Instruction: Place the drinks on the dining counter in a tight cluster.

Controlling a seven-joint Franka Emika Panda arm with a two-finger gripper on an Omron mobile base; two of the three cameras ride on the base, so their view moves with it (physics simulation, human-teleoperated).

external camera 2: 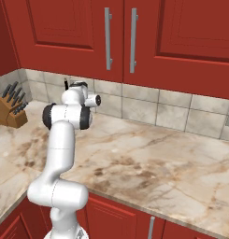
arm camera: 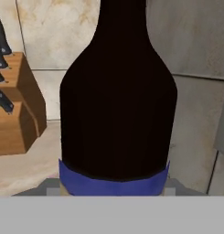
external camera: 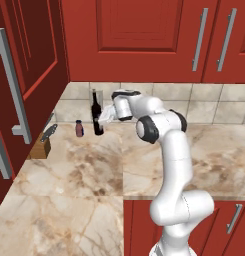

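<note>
Red cabinets hang over a veined beige marble counter (external camera: 69, 165) with tiled backsplash. At its back corner the gripper (external camera: 101, 118) is closed around the tall dark glass wine bottle (external camera: 97, 114), upright, neck pointing up, blue label band low. Beside it stands a short pinkish bottle (external camera: 79, 128); farther out, a wooden knife block (external camera: 43, 143).

One wine bottle (external camera: 97, 116) at the end effector (external camera: 105, 117), one small pinkish bottle (external camera: 79, 128) beside it, one wooden knife block (external camera: 42, 145) further off, one marble surface (external camera: 74, 170), four cabinet handles above
</note>
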